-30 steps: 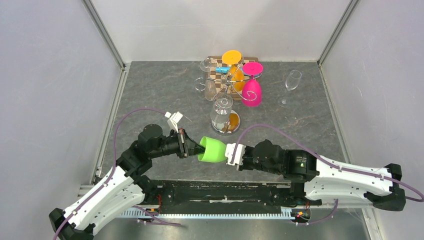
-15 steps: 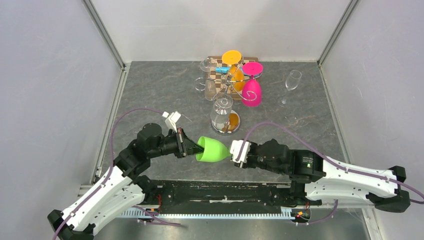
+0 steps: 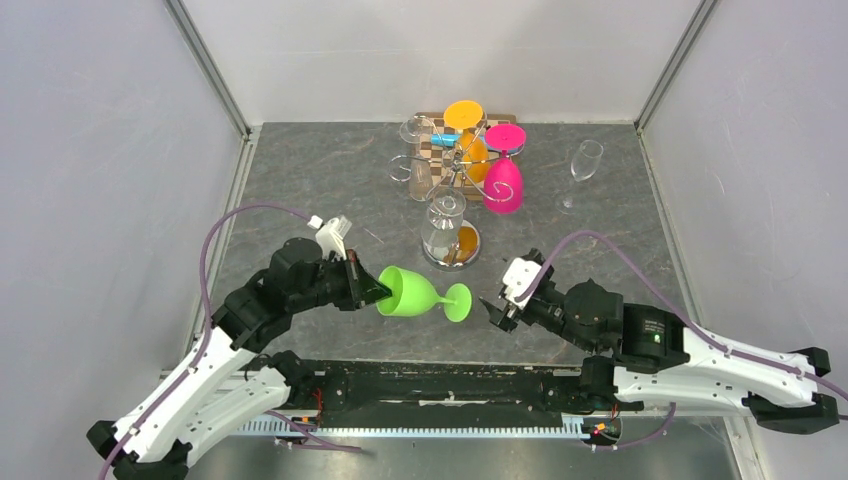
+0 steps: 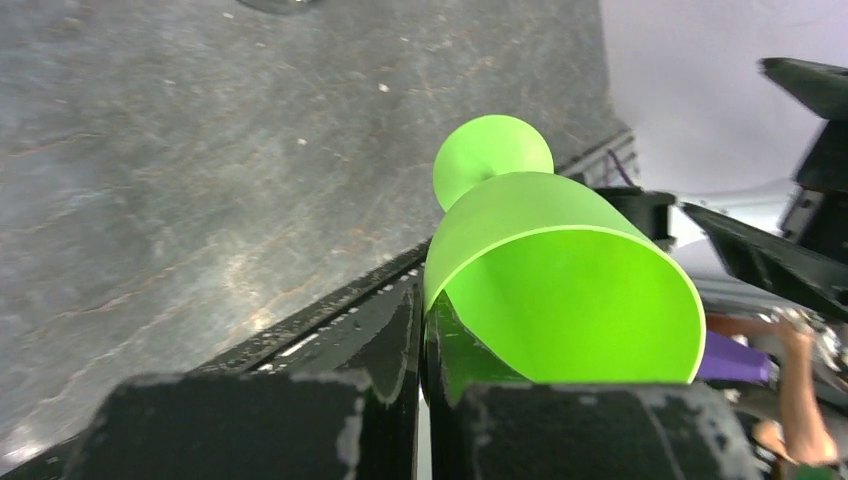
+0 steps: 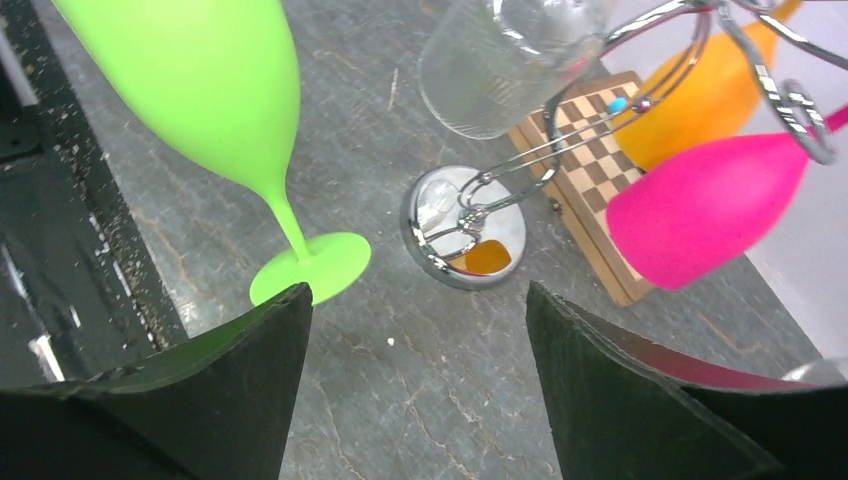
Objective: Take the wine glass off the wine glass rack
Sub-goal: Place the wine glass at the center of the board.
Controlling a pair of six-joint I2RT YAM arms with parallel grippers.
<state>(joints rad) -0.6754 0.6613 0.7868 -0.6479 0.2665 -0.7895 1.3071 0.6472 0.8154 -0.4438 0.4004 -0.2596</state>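
- The green glass (image 3: 410,293) is grasped at the rim of its bowl by the left gripper (image 3: 372,290). In the left wrist view one finger is seen inside the bowl and the other outside. Probably the thin wall was chosen because it fits between the jaws.
- The glass is held on its side over the near part of the table (image 3: 300,180), with the foot turned toward the right arm. It is well apart from the rack (image 3: 462,246), so the taking-off is judged to be done. The glass does not touch the table.
- The right gripper (image 3: 497,313) is spread wide and nothing is held in it. It is near the foot of the glass but apart from it. It may be kept there to receive the stem, or only to stay out of the way.
- Behind it, the round base of the rack is set on the table. A clear glass (image 3: 443,225) is hung above the base, bowl down, because the wire arms catch a glass under its foot.
- Farther back, a pink glass (image 3: 503,185) and an orange glass (image 3: 470,150) are hung in the same manner, and a chequered board (image 5: 570,130) is laid just behind the base.
- At the far right a flute (image 3: 580,165) is stood upright on the table, apart from the rack.
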